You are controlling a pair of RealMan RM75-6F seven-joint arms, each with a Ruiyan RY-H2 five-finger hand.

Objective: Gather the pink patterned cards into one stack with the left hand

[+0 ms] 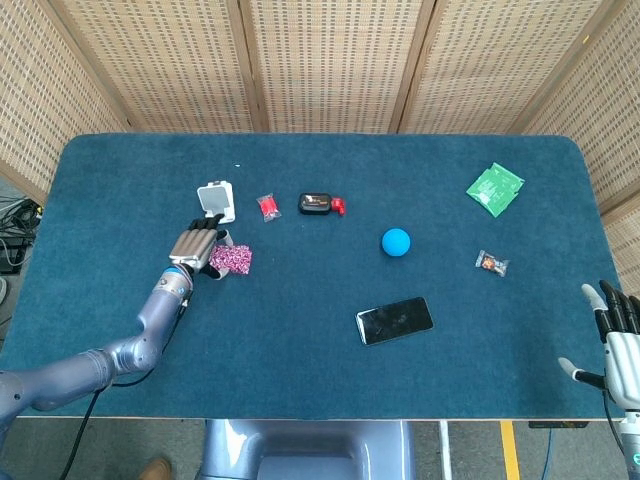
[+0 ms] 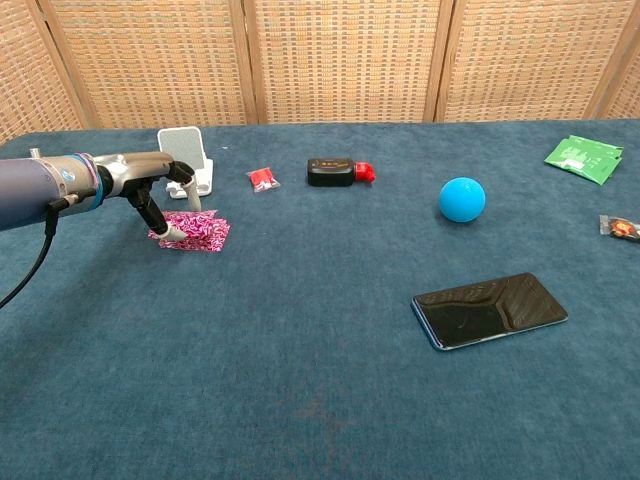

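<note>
Pink patterned cards [image 2: 192,231] on the blue table [image 1: 320,350] near its left side, just in front of a white phone stand [image 2: 185,158]; seen as one overlapping patch in both views, so apparently already drawn together, though exact alignment cannot be told. Left hand [image 2: 150,185] arched over the left edge of the cards, fingers curled downward, a fingertip [image 2: 172,236] seemingly touching the top card; that card held between thumb and fingers, being laid on the other. Right hand [image 1: 619,345] idle at the table's right front edge, well apart from the cards, fingers spread and empty.

Step in hand, as judged: laying the top card on the stack. Next move likely to call for a light sideways nudge to bring card edges flush, then a clean upward release without dragging the top card off.

Further out: small red packet [image 2: 263,179] and black case with red end [image 2: 330,172] behind the cards; blue ball [image 2: 462,199], dark phone [image 2: 489,310], green packet [image 2: 582,157] and small wrapped sweet [image 2: 620,227] to the right.
</note>
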